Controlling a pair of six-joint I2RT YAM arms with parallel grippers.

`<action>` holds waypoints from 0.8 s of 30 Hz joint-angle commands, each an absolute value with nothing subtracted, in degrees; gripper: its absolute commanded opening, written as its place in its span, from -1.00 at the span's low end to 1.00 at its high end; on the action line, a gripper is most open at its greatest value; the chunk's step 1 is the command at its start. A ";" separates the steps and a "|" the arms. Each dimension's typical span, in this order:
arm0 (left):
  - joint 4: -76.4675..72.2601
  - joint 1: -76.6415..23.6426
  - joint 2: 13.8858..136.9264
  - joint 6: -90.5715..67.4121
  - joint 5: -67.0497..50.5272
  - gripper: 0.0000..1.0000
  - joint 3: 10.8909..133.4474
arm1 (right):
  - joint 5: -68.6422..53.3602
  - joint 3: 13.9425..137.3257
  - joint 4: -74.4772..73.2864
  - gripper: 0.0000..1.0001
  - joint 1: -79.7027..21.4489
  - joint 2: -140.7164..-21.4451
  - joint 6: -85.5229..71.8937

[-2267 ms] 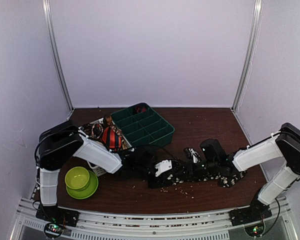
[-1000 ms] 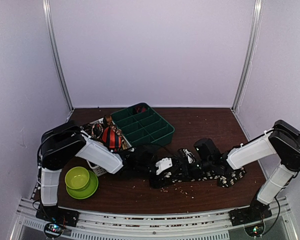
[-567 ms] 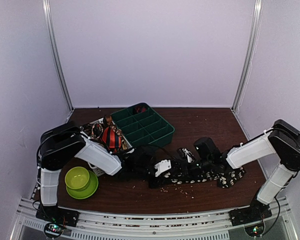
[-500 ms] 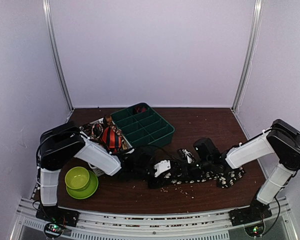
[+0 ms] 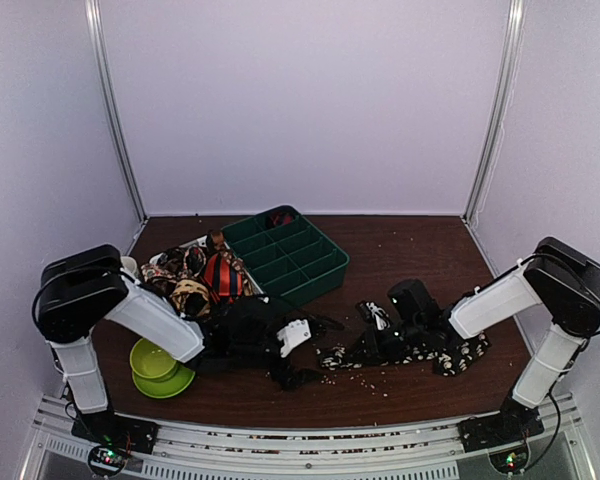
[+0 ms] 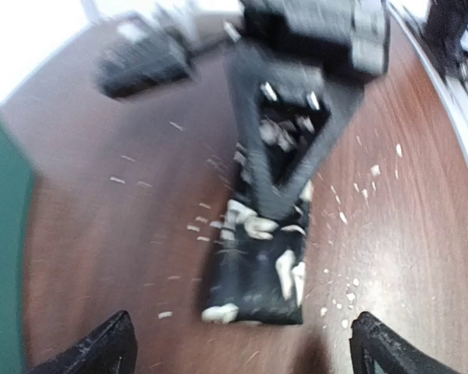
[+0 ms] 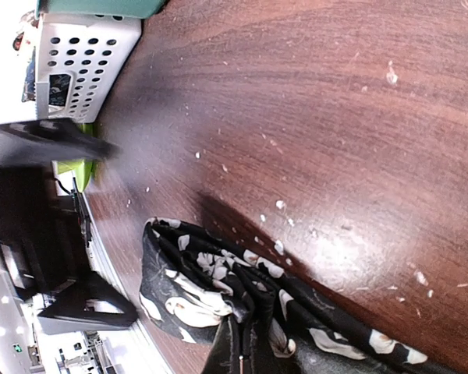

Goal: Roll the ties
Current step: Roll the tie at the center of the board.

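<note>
The black tie, dotted with cream flower spots, lies on the desk in the near-centre area and runs from left to right between the two arms. The right tool has its fingers together and clamped on a gathered section of this tie; in the right wrist view the fabric bunches into folds and converges at the grip point. The left tool has its fingers spread fully apart, one fingertip at each lower corner of the left wrist view, and it grips nothing. The free left end of the black tie lies flat on the desk just ahead of those fingers; farther along, the fabric opens into a triangular loop leading to the right tool. That view is blurred, so finer detail cannot be told. Pale specks are scattered on the desk around the tie. At far left, a white basket holds a red-and-black striped tie and a brown-gold tie. A green tray with compartments stands just to its right. A green bowl rests on a green plate at near left.
</note>
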State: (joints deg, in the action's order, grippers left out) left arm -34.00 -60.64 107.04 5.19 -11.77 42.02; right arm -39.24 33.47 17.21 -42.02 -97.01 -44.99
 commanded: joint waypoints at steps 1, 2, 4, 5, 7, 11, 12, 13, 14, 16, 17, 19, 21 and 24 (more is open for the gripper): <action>-55.54 -60.60 102.06 -3.21 0.26 0.96 35.63 | -34.84 30.66 10.45 -1.00 -41.58 -100.11 -43.33; -57.69 -60.41 102.16 -5.16 1.00 0.96 34.33 | -34.74 30.48 10.27 -1.00 -41.43 -100.04 -43.21; -58.45 -59.10 103.06 -4.52 -4.98 0.96 33.61 | -34.55 30.29 10.04 -1.00 -41.18 -99.96 -43.11; -57.38 -58.35 103.42 -3.97 -7.85 0.93 34.11 | -34.50 30.19 10.02 -1.00 -41.07 -99.87 -43.09; -58.08 -58.58 104.27 -1.73 -10.44 0.85 34.03 | -34.30 29.95 9.98 -1.00 -40.88 -99.66 -43.15; -58.26 -60.09 108.83 1.04 -13.56 0.85 35.22 | -33.82 29.73 9.41 -1.00 -40.74 -100.08 -42.99; -57.62 -60.25 110.28 1.51 -14.92 0.85 36.13 | -33.69 29.66 9.20 -1.00 -40.70 -100.25 -42.90; -57.01 -60.33 111.77 1.88 -16.18 0.83 36.98 | -33.59 29.56 9.04 -1.00 -40.69 -100.33 -42.82; -56.39 -60.37 113.13 2.16 -17.50 0.79 37.99 | -33.43 29.48 8.68 -1.00 -40.63 -100.25 -42.69; -55.56 -60.38 115.20 2.24 -18.70 0.71 39.92 | -32.70 29.31 7.77 -1.00 -40.61 -99.84 -42.31; -55.69 -60.38 116.03 2.19 -19.03 0.66 40.84 | -32.31 29.31 7.15 -1.00 -40.61 -99.65 -41.99; -55.78 -60.38 117.56 2.13 -19.50 0.59 42.25 | -31.56 29.13 6.04 -1.00 -40.58 -99.33 -41.41; -56.08 -60.38 119.15 1.98 -19.52 0.55 43.29 | -31.10 29.08 5.09 -1.00 -40.53 -99.31 -40.85; -58.74 -60.38 120.69 1.97 -18.80 0.47 43.52 | -30.41 29.21 3.53 -1.00 -40.52 -99.39 -39.84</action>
